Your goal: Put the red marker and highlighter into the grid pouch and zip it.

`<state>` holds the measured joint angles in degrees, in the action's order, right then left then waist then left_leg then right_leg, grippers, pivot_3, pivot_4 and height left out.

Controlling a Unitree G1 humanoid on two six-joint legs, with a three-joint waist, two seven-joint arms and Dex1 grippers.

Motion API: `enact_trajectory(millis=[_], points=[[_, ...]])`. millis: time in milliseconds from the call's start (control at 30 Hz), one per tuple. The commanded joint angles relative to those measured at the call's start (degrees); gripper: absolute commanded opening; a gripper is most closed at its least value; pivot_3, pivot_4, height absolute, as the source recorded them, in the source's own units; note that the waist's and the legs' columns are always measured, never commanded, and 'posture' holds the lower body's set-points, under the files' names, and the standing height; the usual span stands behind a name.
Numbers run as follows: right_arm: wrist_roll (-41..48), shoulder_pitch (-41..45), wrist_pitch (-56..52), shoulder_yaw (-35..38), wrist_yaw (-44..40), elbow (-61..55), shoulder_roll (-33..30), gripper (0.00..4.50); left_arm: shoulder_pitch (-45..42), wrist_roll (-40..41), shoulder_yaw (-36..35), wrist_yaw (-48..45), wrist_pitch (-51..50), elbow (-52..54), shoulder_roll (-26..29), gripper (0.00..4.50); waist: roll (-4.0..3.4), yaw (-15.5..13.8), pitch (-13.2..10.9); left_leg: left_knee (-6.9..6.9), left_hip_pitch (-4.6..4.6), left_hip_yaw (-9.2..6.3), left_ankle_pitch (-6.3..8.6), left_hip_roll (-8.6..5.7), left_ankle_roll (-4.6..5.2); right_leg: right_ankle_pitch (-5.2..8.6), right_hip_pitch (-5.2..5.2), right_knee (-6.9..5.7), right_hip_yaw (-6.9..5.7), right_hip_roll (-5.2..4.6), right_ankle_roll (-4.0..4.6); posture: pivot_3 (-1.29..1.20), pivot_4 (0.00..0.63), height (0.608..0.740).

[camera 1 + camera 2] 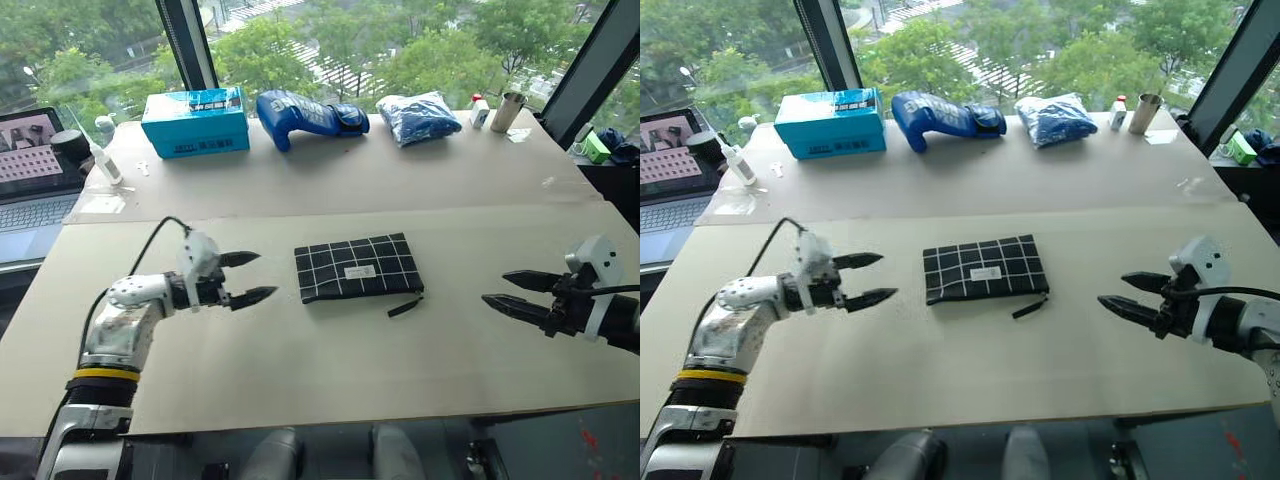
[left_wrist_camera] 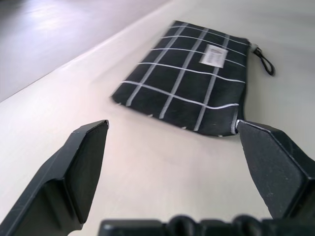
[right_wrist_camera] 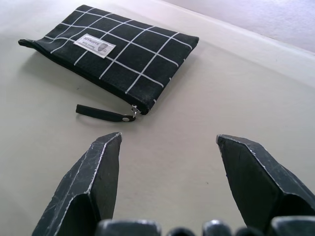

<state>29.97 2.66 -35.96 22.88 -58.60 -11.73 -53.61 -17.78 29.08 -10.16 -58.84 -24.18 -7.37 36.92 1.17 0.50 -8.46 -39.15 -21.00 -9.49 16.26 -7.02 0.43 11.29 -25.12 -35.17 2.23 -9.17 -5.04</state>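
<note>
**Pouch flat and closed-looking, both pincers off it**

Left to right:

My left pincer (image 1: 249,277) is released, nothing between the jaws, hovering over the bare surface (image 1: 330,370). It points toward the short end of the grid pouch (image 1: 358,267), which lies just to its right, near but apart.

The grid pouch sits flat in the middle of the surface, between both arms. Long axis runs left-right, so each pincer faces one short end. White label faces up. The zipper pull strap (image 1: 404,306) trails off the near right corner, on the right arm's side.

My right pincer (image 1: 507,290) is also released and empty, pointing back at the pouch's strap end. It stands further from the pouch than the left one.

Judgement: left arm is nearer the pouch body; right arm is better placed for the strap. From the right wrist view the slider sits at that corner, so the zip reads as shut along the near edge, but I can't confirm the full run.

Hard to tell: I can't make out the red marker or the highlighter on the surface. They may be inside the pouch; fabric is opaque, no bulge I'd trust. The left wrist view of the pouch is slightly smeared.
</note>
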Motion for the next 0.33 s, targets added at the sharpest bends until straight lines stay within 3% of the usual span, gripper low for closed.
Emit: enact_trajectory(millis=[33,167,333], points=[[-0.87,3.03,3.08,-1.36,-0.02,2.2,0.05,3.43,5.38,7.95,-9.53,4.7,-8.56,7.16,1.45,4.49,-0.01,0.29,0.0,0.01,0.03,-0.05,0.0,0.01,-0.01,0.0,0.0,0.0,0.0,-0.01,0.0,0.0,0.15,0.74],[-2.28,9.58,4.66,-5.96,0.27,7.65,2.12,3.43,11.96,9.29,-14.15,9.17,-11.19,13.14,1.49,4.49,0.0,0.32,-0.01,0.04,0.11,-0.05,-0.07,0.01,-0.14,-0.01,0.03,0.05,0.02,-0.04,0.01,0.0,0.15,0.74],[-3.53,13.72,5.93,-9.07,-0.11,11.04,3.18,3.43,14.5,10.68,-14.62,11.88,-12.16,16.91,0.33,4.49,-0.02,-0.47,-0.01,0.09,0.11,0.2,0.0,0.0,-0.03,-0.03,0.03,0.05,0.01,-0.07,0.05,0.0,0.15,0.74]])
